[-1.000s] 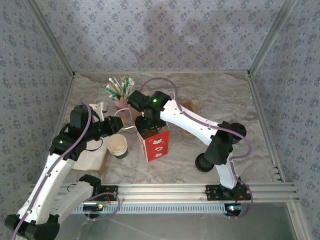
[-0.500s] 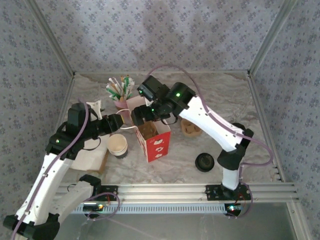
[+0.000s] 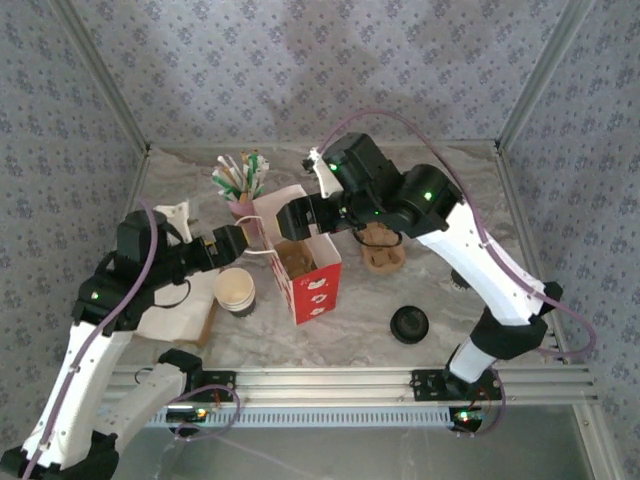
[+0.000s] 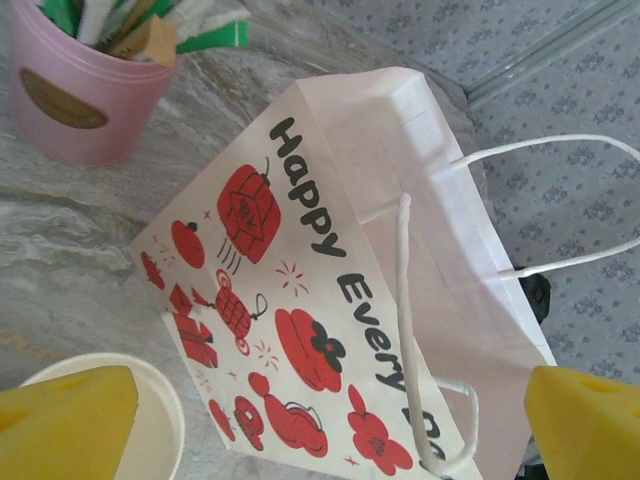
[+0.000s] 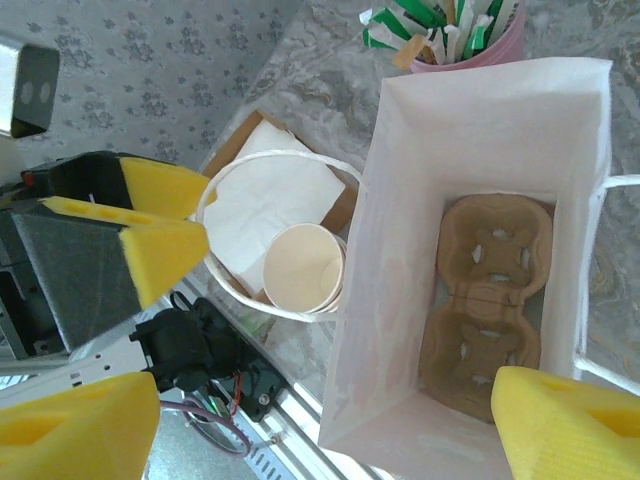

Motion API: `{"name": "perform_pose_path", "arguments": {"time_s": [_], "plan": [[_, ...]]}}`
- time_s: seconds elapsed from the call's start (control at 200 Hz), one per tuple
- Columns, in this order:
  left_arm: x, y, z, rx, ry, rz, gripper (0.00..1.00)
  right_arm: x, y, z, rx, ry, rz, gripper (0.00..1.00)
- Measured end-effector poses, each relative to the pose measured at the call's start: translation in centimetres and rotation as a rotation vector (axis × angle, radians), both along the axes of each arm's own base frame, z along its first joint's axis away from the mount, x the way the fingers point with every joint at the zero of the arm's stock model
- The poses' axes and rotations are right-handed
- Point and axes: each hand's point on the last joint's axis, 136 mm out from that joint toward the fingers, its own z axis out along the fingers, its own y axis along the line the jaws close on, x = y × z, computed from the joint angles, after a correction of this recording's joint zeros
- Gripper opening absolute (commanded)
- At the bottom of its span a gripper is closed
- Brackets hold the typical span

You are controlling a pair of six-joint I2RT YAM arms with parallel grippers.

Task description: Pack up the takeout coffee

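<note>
The red-and-white paper bag point(image 3: 308, 272) stands open in the middle of the table. A brown cup carrier point(image 5: 485, 300) lies flat on the bag's floor point(image 5: 470, 150). My right gripper point(image 3: 296, 217) hovers open above the bag mouth, and its yellow pads point(image 5: 570, 425) hold nothing. My left gripper point(image 3: 248, 238) is open at the bag's left side, with the white handle loop point(image 4: 405, 300) hanging loose between its pads point(image 4: 70, 420). An empty paper cup point(image 3: 235, 290) stands left of the bag, also seen as the paper cup point(image 5: 305, 265) from above.
A pink cup of sachets and sticks point(image 3: 243, 190) stands behind the bag. A second brown carrier point(image 3: 383, 252) sits to the bag's right, a black lid point(image 3: 409, 323) nearer the front. Napkins in a cardboard tray point(image 3: 180, 315) lie at front left.
My left gripper has opened and let go of the bag handle. My right gripper has lifted out of the bag and opened wider, and its arm has swung up and to the right.
</note>
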Motion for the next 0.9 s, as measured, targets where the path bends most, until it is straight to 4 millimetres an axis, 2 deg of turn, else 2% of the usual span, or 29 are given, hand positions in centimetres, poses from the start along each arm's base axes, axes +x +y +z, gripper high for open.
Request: {"name": "perform_pose_path", "arguments": {"time_s": [0.16, 0.275, 0.31, 0.425, 0.61, 0.739, 0.809, 0.904], "plan": [[-1.5, 2.0, 1.7, 0.035, -0.053, 0.065, 1.00, 0.0, -1.6, 0.7, 0.024, -0.014, -0.021, 0.88], [-3.0, 4.0, 2.2, 0.063, -0.082, 0.131, 0.99, 0.1, -2.7, 0.8, 0.030, -0.021, -0.040, 0.88], [-3.3, 4.5, 2.2, 0.074, -0.083, 0.148, 0.96, 0.1, -3.0, 0.8, 0.032, -0.024, -0.045, 0.88], [-3.9, 5.7, 1.0, 0.115, -0.045, 0.195, 0.84, -0.3, -4.8, 0.2, 0.031, -0.031, -0.070, 0.88], [-3.6, 5.9, -2.4, 0.162, 0.050, 0.211, 0.65, -1.7, -8.9, -2.0, 0.025, -0.047, -0.127, 0.84], [-2.8, 5.0, -4.5, 0.165, 0.126, 0.190, 0.52, -3.1, -11.0, -4.8, 0.031, -0.055, -0.145, 0.74], [-1.9, 4.0, -5.6, 0.156, 0.169, 0.161, 0.45, -3.6, -11.4, -7.4, 0.030, -0.042, -0.148, 0.68], [-0.5, 2.6, -6.8, 0.135, 0.215, 0.130, 0.40, -4.0, -11.1, -11.9, 0.017, -0.006, -0.140, 0.62]]}}
